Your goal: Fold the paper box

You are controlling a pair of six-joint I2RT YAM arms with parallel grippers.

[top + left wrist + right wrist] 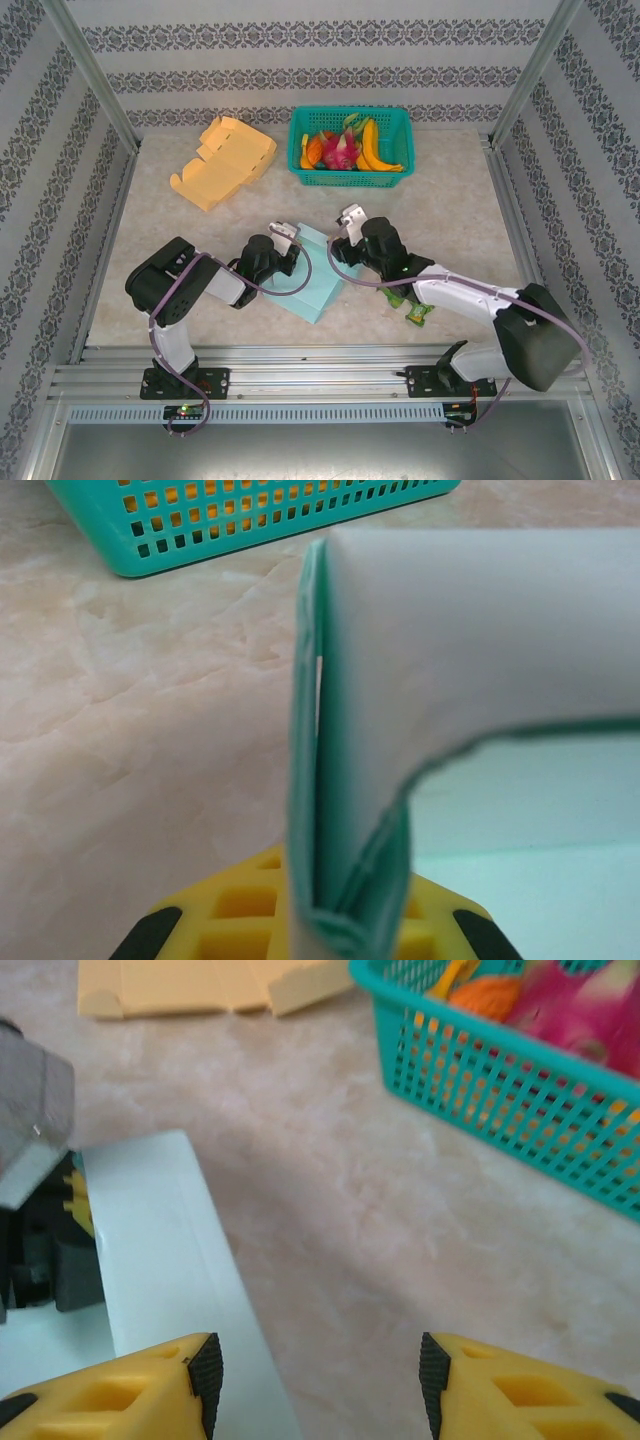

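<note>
At the centre of the pale marbled table [450,200] | pale teal flat paper box [318,280] lies between my arms | left gripper [320,922] clamped tight on its raised flap | right gripper [318,1375] half-open, holding nothing, beside the box edge | judgement: light thin card, floppy, easily creased; best held near fold lines

teal basket [350,177] of bananas [372,146] at back, green packet [418,314] nearer

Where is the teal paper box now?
In the top view the teal paper box lies centre-front between both arms, a flap pinched by the left end effector.
</note>
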